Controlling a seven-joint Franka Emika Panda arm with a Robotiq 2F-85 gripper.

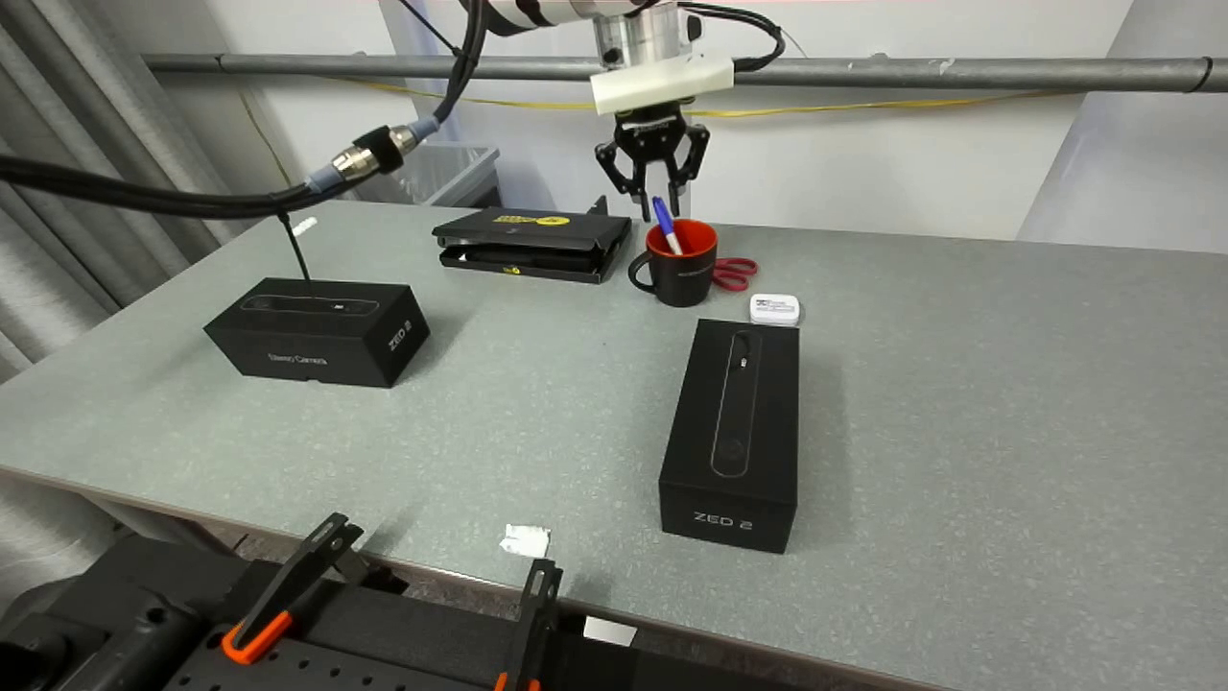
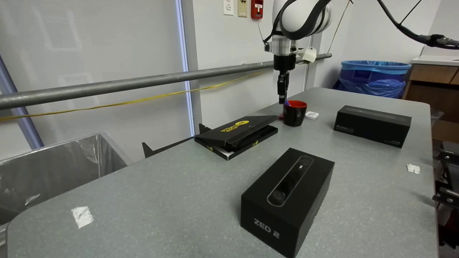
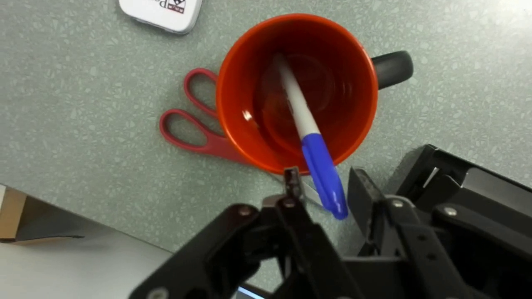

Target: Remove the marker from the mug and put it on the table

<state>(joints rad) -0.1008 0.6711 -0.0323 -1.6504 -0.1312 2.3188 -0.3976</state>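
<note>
- Mug (image 1: pixel 693 280): upright on the far part of the grey table (image 1: pixel 1007 403). Dark outside, red-orange inside. Handle to the left in an exterior view; sides below go by that view.
- Marker (image 3: pixel 307 120): in the mug, tilted. White barrel runs down inside; blue cap leans out across the far rim. Whether it touches the rim, I cannot tell.
- My tool (image 1: pixel 660 209): pointing down by the far side of the mug's rim. Fingers (image 3: pixel 293 182) apart, one on each side of the blue cap; my wrist view gives a gap on both sides of it.
- Scissors (image 3: pixel 216 145): red handles just right of the mug, which hides part of them; a stretch of blade shows past the far rim.
- White case (image 1: pixel 774 308): right of the mug and a little nearer, beyond the far end of a long black box (image 1: pixel 734 422).
- Second black box (image 1: pixel 312 331): well off to the left, "ZED 2" on its end.
- Flat black box (image 1: pixel 566 235): left of the mug, yellow mark on its lid.
- White scrap (image 1: pixel 526 540): by the near edge. Another scrap (image 1: pixel 304 226): far left.
</note>
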